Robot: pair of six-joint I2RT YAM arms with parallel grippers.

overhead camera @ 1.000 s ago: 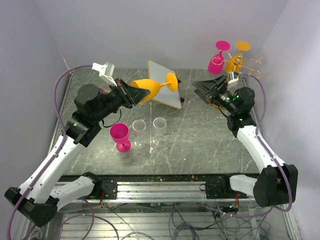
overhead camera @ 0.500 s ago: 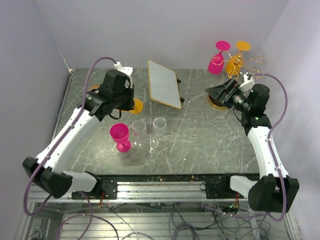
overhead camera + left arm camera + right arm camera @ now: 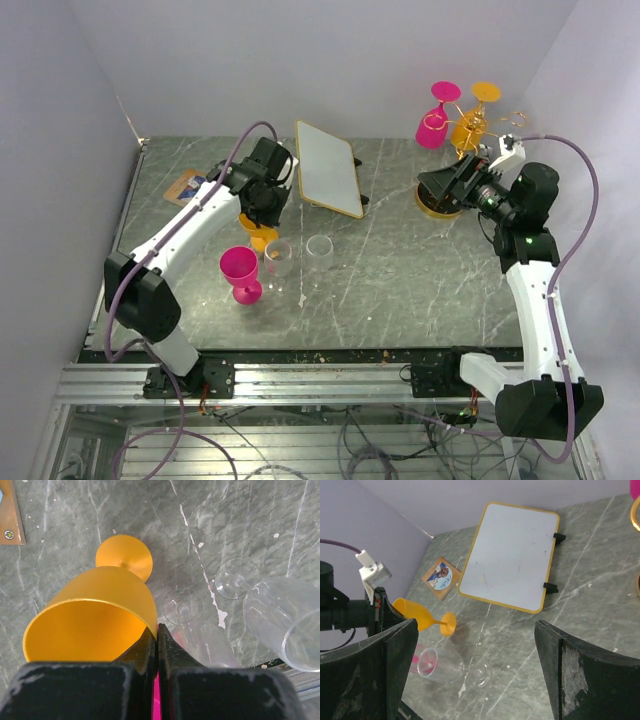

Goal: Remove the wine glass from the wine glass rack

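Note:
The wine glass rack is a gold wire stand at the back right, with a round dark base. A pink glass and an orange glass hang upside down on it. My left gripper is shut on the rim of another orange wine glass. It holds this glass tilted with its foot low by the table, and the left wrist view shows the pinch. My right gripper is open and empty, over the rack base, with its jaws wide apart.
A pink glass stands at front left. Two clear glasses stand beside it. A gold-framed whiteboard is propped at the back centre. A square coaster lies at back left.
My left arm has swung forward and down with the orange glass, from beside the whiteboard to beside the pink and clear glasses. My right arm has drawn back toward the rack.

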